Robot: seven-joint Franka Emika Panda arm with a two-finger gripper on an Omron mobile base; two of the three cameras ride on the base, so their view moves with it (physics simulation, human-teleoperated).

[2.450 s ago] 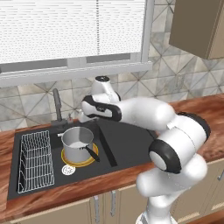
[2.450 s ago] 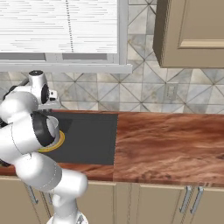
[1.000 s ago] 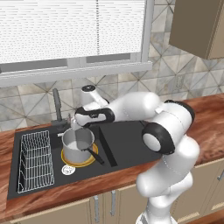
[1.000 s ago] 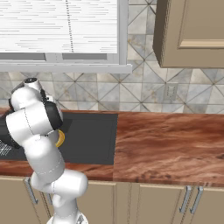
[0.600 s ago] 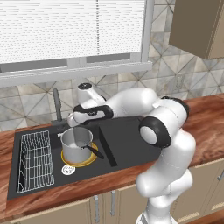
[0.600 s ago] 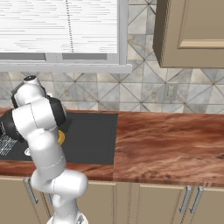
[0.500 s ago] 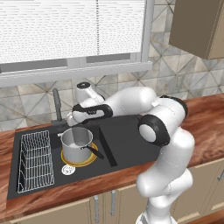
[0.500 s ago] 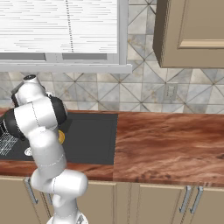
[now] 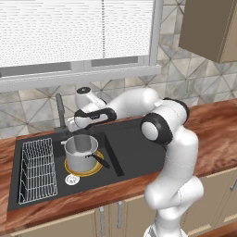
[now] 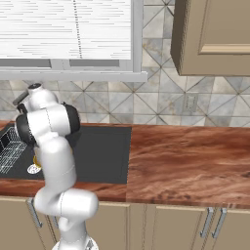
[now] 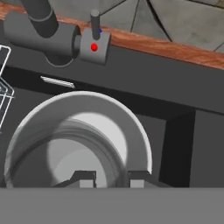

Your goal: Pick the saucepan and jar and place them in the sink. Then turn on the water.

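— Over the sink, how is the arm posed?
— Stretched leftward and low, gripper open and empty, pointing down above the saucepan.
— And the saucepan?
— Upright inside the basin, beside the wire rack, below the faucet.

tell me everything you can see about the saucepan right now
The saucepan is a silver-grey metal pot with straight walls and an open top. It stands upright in the black sink, on a yellow ring, beside the white wire rack. Its thin black handle points toward the front right.
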